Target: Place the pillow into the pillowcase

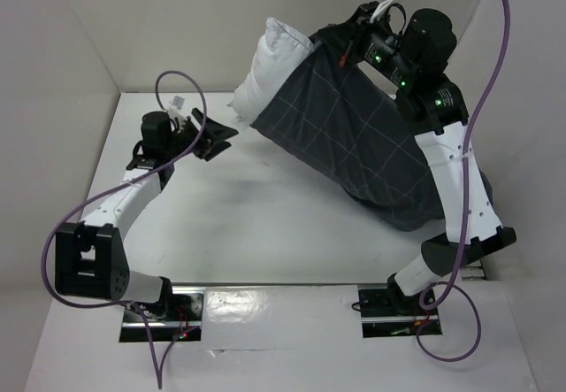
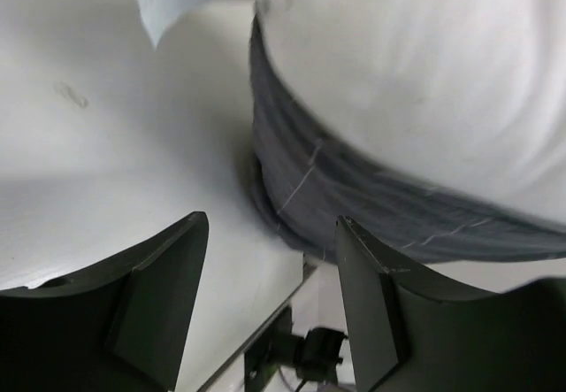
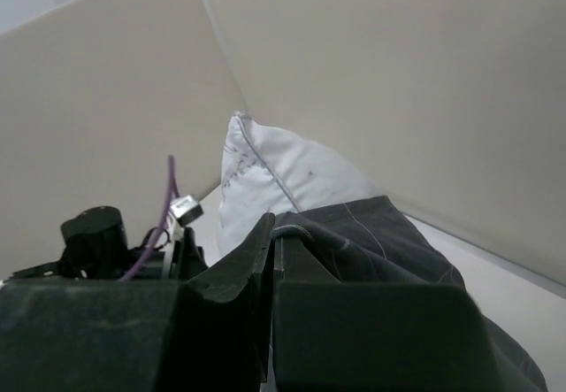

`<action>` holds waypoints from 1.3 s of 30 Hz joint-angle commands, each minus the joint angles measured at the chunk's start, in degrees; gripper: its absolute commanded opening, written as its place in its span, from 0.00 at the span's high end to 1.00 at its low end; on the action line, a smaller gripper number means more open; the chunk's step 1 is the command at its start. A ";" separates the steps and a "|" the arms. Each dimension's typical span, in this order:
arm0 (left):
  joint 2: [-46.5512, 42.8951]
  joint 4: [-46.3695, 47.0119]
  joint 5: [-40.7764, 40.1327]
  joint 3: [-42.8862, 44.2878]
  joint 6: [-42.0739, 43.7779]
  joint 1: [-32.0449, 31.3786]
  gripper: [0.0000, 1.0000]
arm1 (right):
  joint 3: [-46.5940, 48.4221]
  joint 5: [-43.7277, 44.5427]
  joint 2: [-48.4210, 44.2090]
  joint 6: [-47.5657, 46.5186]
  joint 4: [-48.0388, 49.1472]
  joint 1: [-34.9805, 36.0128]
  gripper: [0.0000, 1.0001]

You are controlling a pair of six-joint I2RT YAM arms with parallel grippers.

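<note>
The dark grey pillowcase (image 1: pixel 354 135) with thin light lines is lifted at its far end and slopes down toward the right arm's base. The white pillow (image 1: pixel 276 58) is partly inside it, its far end sticking out of the mouth at the back. My right gripper (image 1: pixel 347 42) is shut on the pillowcase's hem (image 3: pixel 305 224) and holds it up, the pillow (image 3: pixel 283 175) just beyond. My left gripper (image 1: pixel 221 137) stands open and empty just left of the mouth, touching neither. In the left wrist view its jaws (image 2: pixel 270 259) face the pillowcase (image 2: pixel 354 197) and the pillow (image 2: pixel 424 73).
White walls (image 1: pixel 177 20) close in the table (image 1: pixel 248 224) at the back and both sides. A purple cable (image 1: pixel 495 47) loops above the right arm. The left arm (image 3: pixel 97 233) shows low in the right wrist view.
</note>
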 commanded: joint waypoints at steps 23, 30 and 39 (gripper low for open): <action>12.76 11.89 3.16 5.08 -30.32 -2.56 0.36 | -1.37 2.04 -3.83 -1.60 10.17 3.33 1.00; 14.00 10.05 3.78 6.85 -30.32 -3.71 0.67 | -0.84 4.58 -3.83 -2.66 8.59 5.00 1.00; 16.10 15.22 5.10 6.32 -31.55 -3.18 0.58 | 0.29 5.73 -3.30 -3.72 7.53 6.06 1.00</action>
